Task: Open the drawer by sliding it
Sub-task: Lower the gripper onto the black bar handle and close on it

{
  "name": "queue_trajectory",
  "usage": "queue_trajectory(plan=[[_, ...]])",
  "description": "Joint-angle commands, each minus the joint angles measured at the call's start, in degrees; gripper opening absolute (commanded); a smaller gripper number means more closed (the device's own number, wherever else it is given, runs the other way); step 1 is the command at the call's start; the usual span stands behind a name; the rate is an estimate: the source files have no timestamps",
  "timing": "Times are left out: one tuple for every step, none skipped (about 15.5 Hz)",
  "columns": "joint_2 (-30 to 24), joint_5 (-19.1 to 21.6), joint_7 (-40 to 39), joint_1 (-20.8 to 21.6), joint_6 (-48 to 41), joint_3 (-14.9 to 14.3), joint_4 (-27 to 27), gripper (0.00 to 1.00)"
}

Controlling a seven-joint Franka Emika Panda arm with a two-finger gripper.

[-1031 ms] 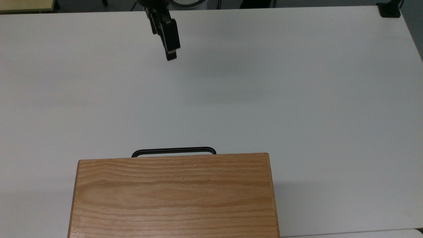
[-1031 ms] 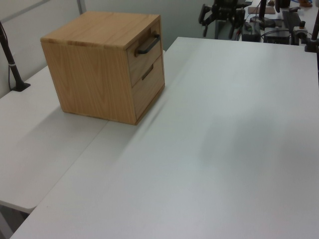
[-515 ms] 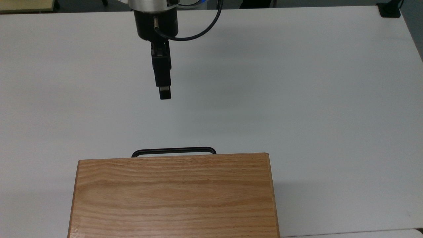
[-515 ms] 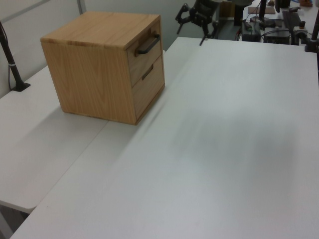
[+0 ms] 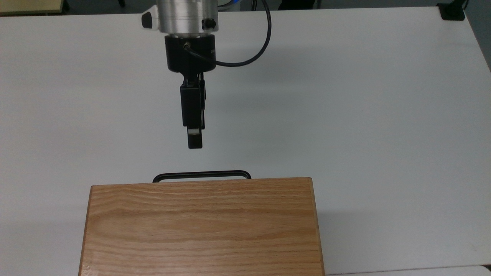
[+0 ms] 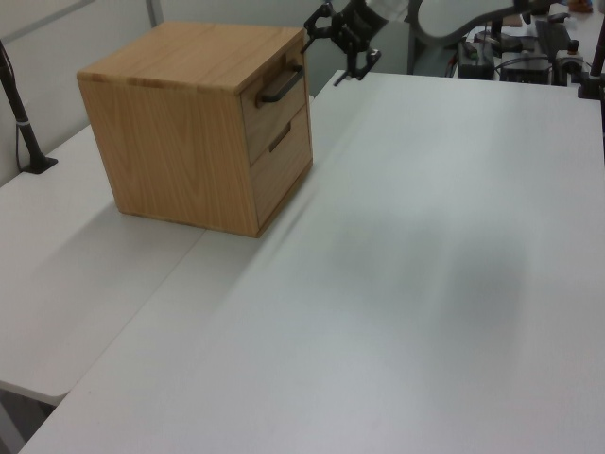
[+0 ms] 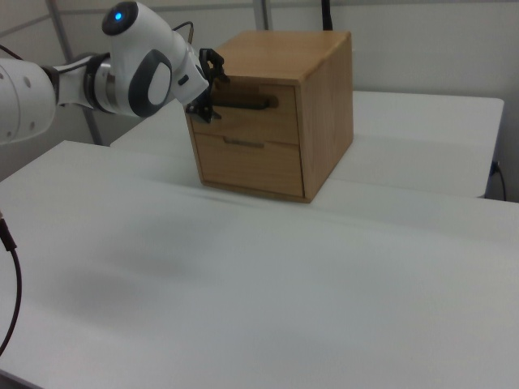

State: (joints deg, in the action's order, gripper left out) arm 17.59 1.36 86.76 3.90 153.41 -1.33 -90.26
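Observation:
The oak cabinet (image 6: 189, 57) holds two drawers, both shut. The upper drawer (image 6: 260, 123) (image 7: 259, 126) carries a long black bar handle (image 5: 202, 174) (image 6: 282, 85) (image 7: 251, 103). My gripper (image 5: 193, 142) (image 6: 338, 45) (image 7: 209, 85) hovers in the air just in front of that handle, level with it and not touching. It is open, one finger above the other, with nothing between them. In the top view the cabinet top (image 5: 201, 226) hides the drawer fronts, so just the handle sticks out.
The cabinet stands on a wide white table (image 5: 345, 115). A lower drawer (image 7: 247, 166) with a cut-out finger slot sits beneath the upper one. A black clamp post (image 6: 24, 123) stands at the left view's left, and equipment clutters the far right (image 6: 529, 47).
The gripper has travelled from the table's far edge toward the cabinet, down the top view, and now hangs a short way from the upper drawer's handle. The cabinet and drawers have not moved.

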Motion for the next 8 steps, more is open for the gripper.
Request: queue_trajectory(plan=[[3.32,0.57,2.89,0.41,9.00,-0.25,0.62,0.93],[3.94,0.57,2.89,0.41,10.23,-0.25,0.62,0.93],[4.56,0.57,2.98,0.49,11.38,-0.25,0.70,0.93],[5.08,0.66,2.98,0.84,12.87,-0.25,0.62,0.93],[5.79,0.66,2.98,1.46,14.19,-0.25,0.62,0.88],[6.66,0.66,2.98,1.55,15.59,-0.25,0.62,0.82],[7.45,0.66,2.98,1.55,16.30,-0.25,0.70,0.81],[7.81,0.66,3.07,1.55,17.09,-0.25,0.70,0.76]])
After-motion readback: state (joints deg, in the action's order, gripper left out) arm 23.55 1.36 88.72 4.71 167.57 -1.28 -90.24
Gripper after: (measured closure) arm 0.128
